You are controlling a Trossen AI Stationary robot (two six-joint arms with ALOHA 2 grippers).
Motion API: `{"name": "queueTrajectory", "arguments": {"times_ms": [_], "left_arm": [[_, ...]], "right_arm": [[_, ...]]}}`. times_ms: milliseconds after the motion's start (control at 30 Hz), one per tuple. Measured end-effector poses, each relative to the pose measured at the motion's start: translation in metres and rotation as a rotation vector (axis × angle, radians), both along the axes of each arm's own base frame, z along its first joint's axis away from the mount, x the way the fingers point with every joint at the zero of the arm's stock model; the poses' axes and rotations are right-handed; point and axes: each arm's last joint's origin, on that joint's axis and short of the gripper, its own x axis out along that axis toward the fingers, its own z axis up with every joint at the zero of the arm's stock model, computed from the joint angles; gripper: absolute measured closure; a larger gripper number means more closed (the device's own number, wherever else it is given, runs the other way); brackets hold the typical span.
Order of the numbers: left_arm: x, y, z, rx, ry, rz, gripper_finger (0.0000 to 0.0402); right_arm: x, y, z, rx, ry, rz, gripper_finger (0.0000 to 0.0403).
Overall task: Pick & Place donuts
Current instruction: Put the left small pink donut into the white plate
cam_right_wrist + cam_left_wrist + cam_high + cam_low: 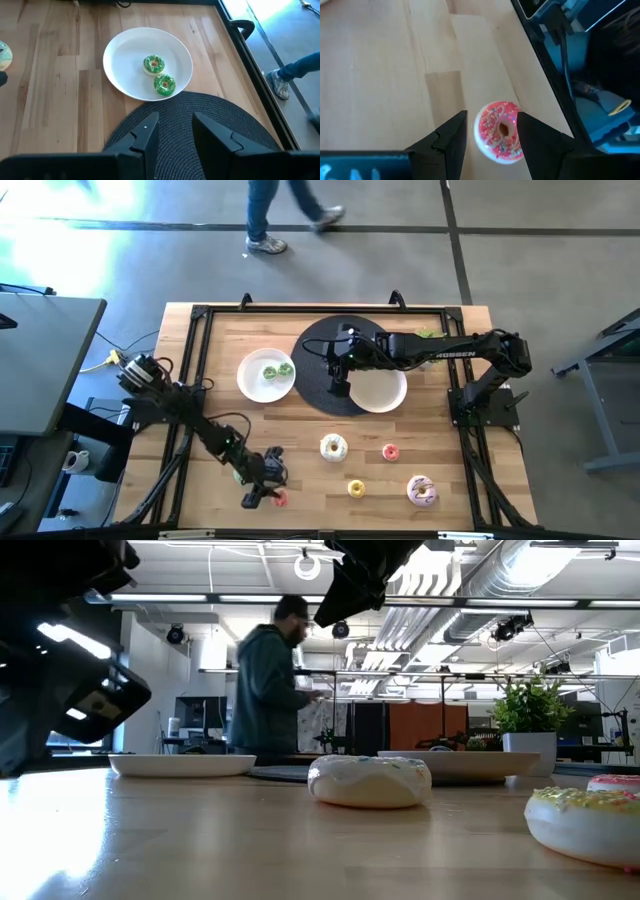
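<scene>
A small pink-iced donut (pixel 500 132) lies flat on the wood near the table's near edge (pixel 281 498). My left gripper (pixel 492 131) (pixel 268 494) is open and low over it, one finger on each side. My right gripper (pixel 175 132) (pixel 340 378) is open and empty above the black disc (pixel 325 350). Two green donuts (pixel 159 74) lie on the left white plate (pixel 250 375). On the bare table rest a white donut (pixel 333 446) (pixel 370 780), a tiny pink one (pixel 390 451), a yellow one (pixel 356 488) and a larger pink-and-white one (pixel 421 491). My left gripper has its fingers (pixel 535 137) close on either side of the pink donut's rim (pixel 482 127), coming from above. I cannot tell whether they touch it. The donut lies flat on the table.
A second white plate (pixel 385 395) lies partly on the black disc, with nothing on it. A black frame rail (pixel 550 55) runs close beside the pink donut at the table's edge. A person (pixel 270 680) walks past beyond the far edge.
</scene>
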Motion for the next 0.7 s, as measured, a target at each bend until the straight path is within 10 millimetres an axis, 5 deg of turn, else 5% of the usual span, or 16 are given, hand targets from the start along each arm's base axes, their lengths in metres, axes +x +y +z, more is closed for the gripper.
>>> {"name": "queueTrajectory", "arguments": {"times_ms": [333, 600, 700], "left_arm": [[0.004, -0.003, -0.010, 0.091, 0.060, 0.032, 0.0243], [0.010, -0.008, -0.002, 0.113, 0.095, -0.008, 0.0382], [0.016, -0.005, 0.003, 0.137, 0.131, 0.008, 0.0387]], "right_arm": [[0.000, 0.000, 0.000, 0.000, 0.000, 0.000, 0.0289], [0.000, 0.000, 0.000, -0.002, 0.001, 0.001, 0.0289], [0.000, 0.000, 0.000, -0.002, 0.001, 0.002, 0.0289]]}}
